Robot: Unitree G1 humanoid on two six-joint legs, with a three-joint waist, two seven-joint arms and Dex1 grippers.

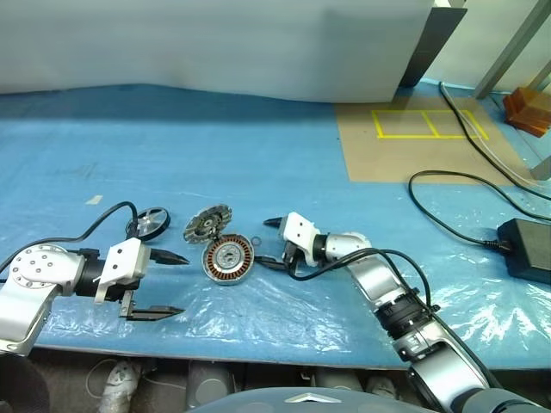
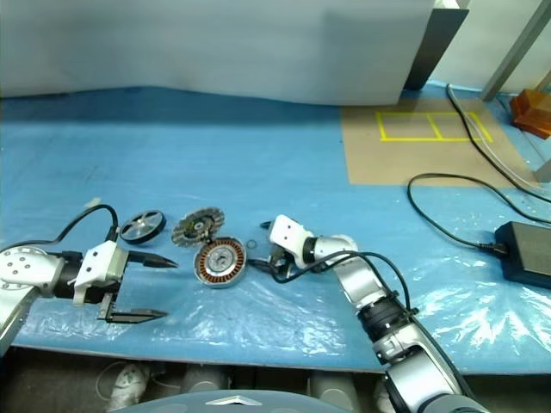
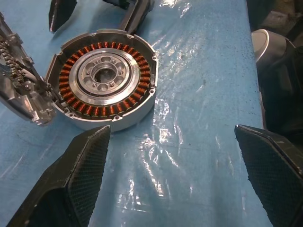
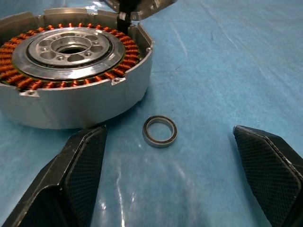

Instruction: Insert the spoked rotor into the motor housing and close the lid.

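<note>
The motor housing (image 1: 228, 258), a silver-grey cup with copper-brown coils and a silver hub, lies on the blue sheet between my grippers. The ribbed lid (image 1: 207, 224) leans tilted against its far-left side. The spoked rotor (image 1: 147, 224) lies flat to the left of the lid, apart from both. My left gripper (image 1: 170, 284) stands open left of the housing and points at it (image 3: 104, 82), holding nothing. My right gripper (image 1: 269, 243) is open just right of the housing. A small plain ring (image 4: 160, 131) lies on the sheet between its fingers (image 4: 61, 179).
A black power adapter (image 1: 523, 249) with its cable lies at the right. A brown board with yellow tape marks (image 1: 426, 125) sits at the back right, an orange object (image 1: 527, 107) beyond it. The table's front edge runs just below both grippers.
</note>
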